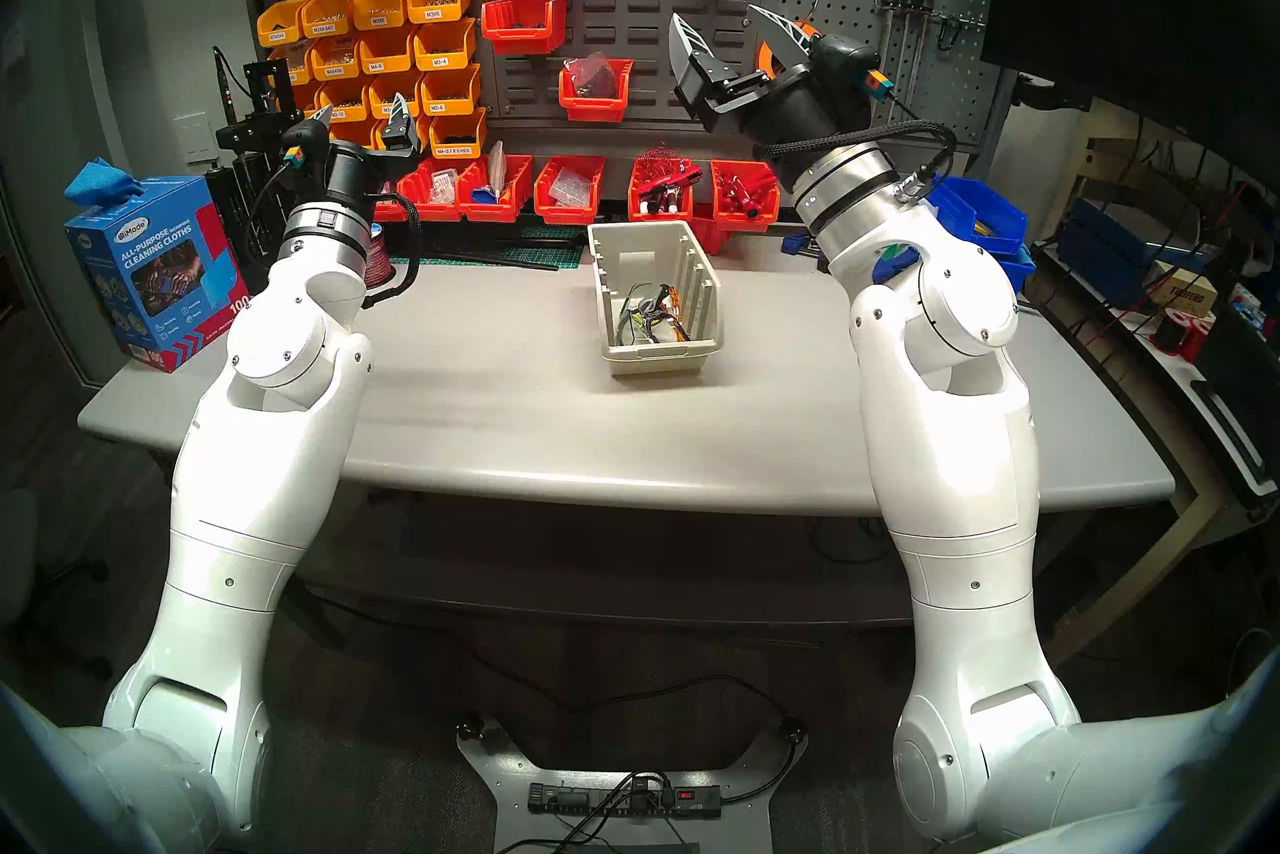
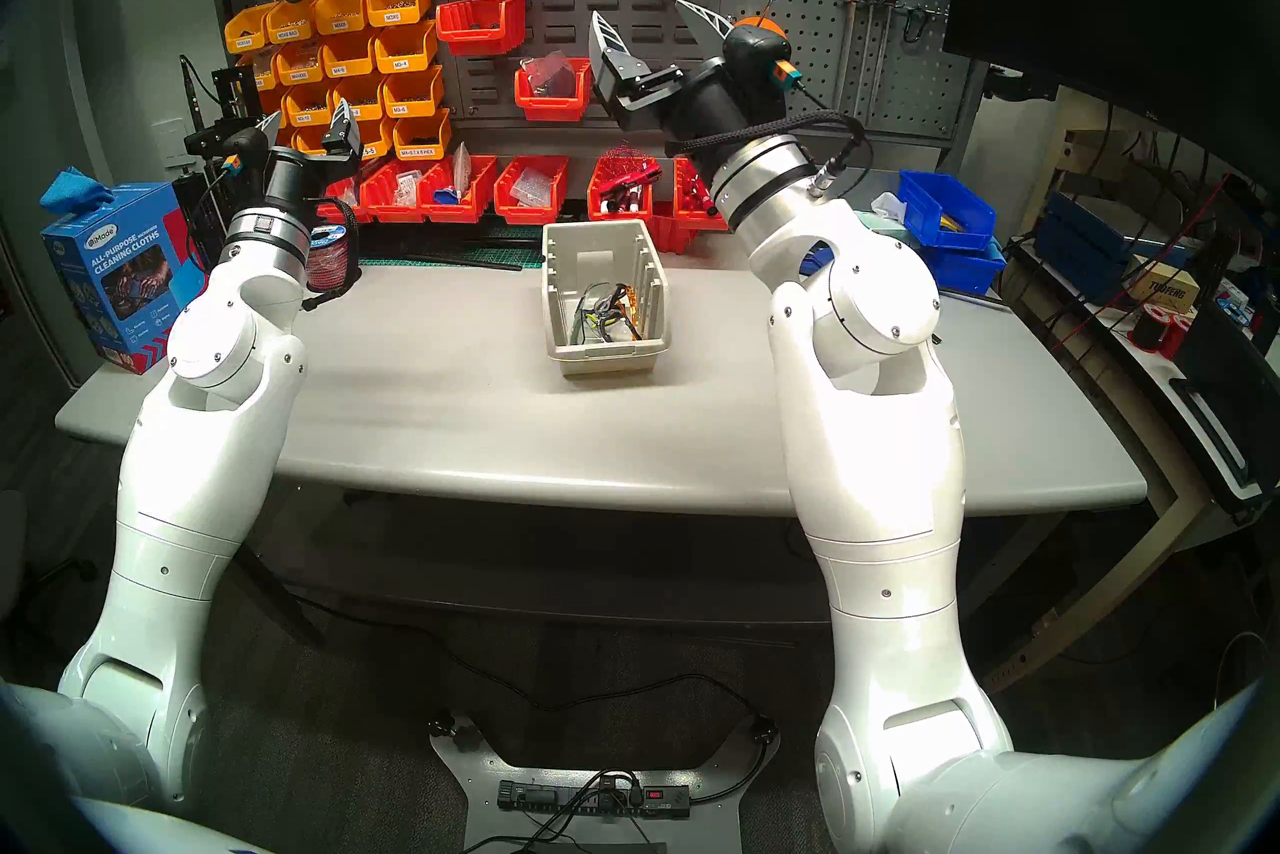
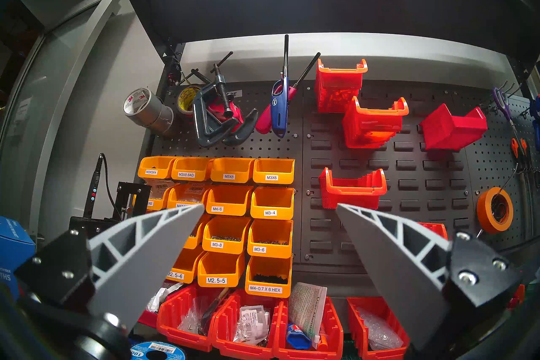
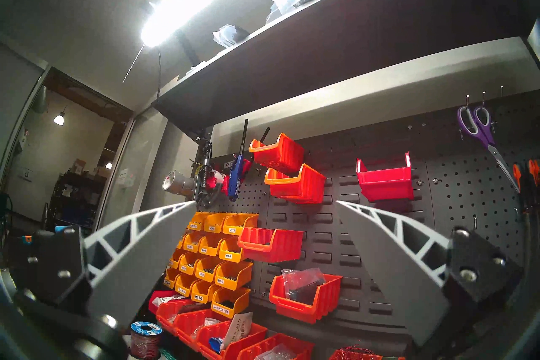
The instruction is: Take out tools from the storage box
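The beige storage box point(image 1: 658, 355) point(image 2: 609, 355) stands on the grey table, a little right of the middle. Inside it lie two tangled pairs of clear safety glasses point(image 1: 654, 312) point(image 2: 609, 312), one with orange-and-black arms, one with yellow accents. My left gripper point(image 1: 363, 111) point(image 2: 308, 112) point(image 3: 270, 206) hangs open and empty over the table's far left, well away from the box. My right gripper point(image 1: 717, 17) point(image 2: 638, 10) point(image 4: 266, 202) is raised high behind and to the right of the box, open and empty. Both wrist views face the pegboard; neither shows the box.
A blue box of cleaning cloths point(image 1: 149, 263) sits at the table's left end. A wire spool point(image 1: 377, 256) stands by the left wrist. Red bins point(image 1: 568, 191) line the back edge under the pegboard point(image 1: 692, 0). Blue bins point(image 1: 983, 215) sit at the far right.
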